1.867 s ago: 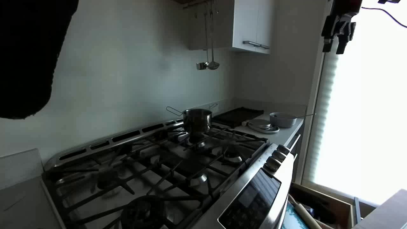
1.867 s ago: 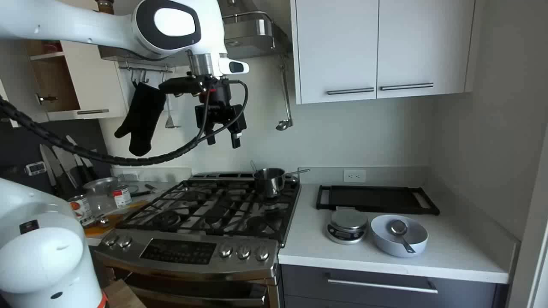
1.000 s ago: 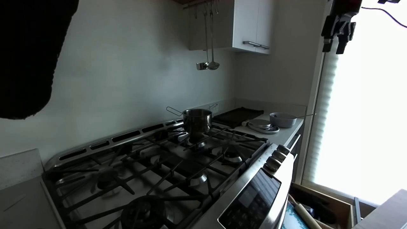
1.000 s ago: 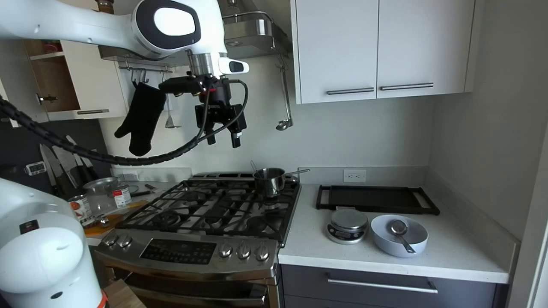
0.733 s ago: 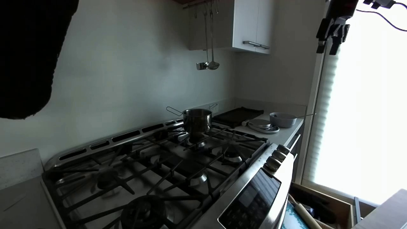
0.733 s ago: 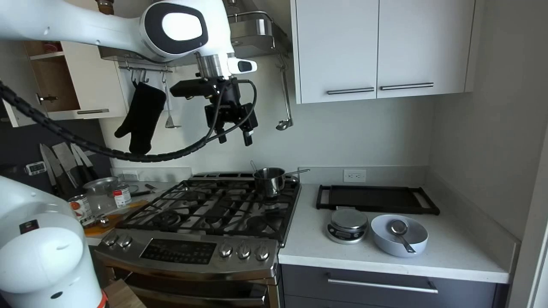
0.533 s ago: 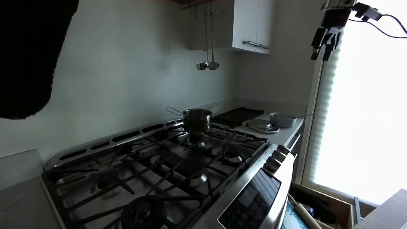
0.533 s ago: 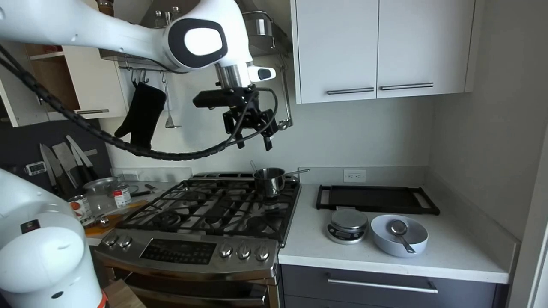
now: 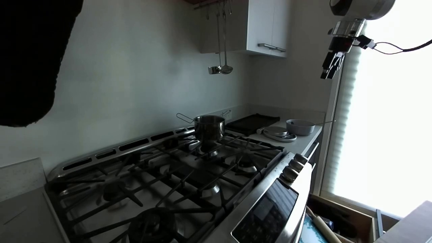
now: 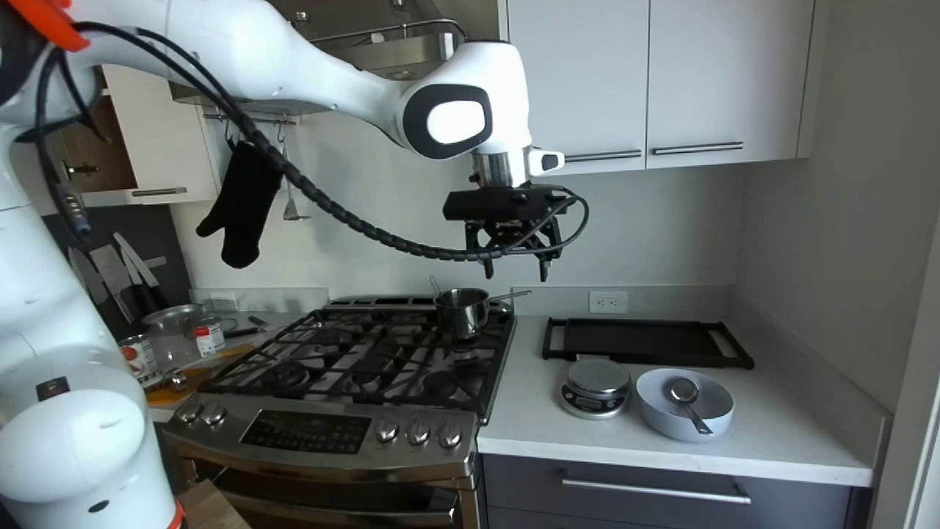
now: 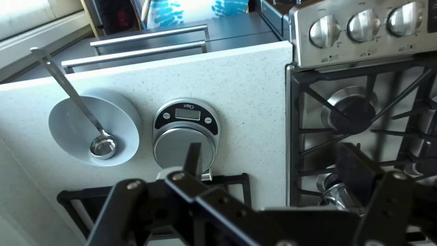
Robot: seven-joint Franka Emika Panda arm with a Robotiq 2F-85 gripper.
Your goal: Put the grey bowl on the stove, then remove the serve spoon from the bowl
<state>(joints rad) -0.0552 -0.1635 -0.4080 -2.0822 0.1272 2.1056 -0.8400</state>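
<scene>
counter [image 11: 252, 102]: serve spoon [image 11: 74, 95] aslant, handle [image 11: 66, 86] toward drawers [image 11: 235, 28]

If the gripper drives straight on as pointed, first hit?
Likely the countertop between the scale and the stove, going by the wrist view; depth is unclear, so grazing the scale is possible.

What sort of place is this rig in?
A kitchen, probably in a home: there's a gas stove, a hanging black oven mitt and a digital scale beside the grey bowl.
</scene>
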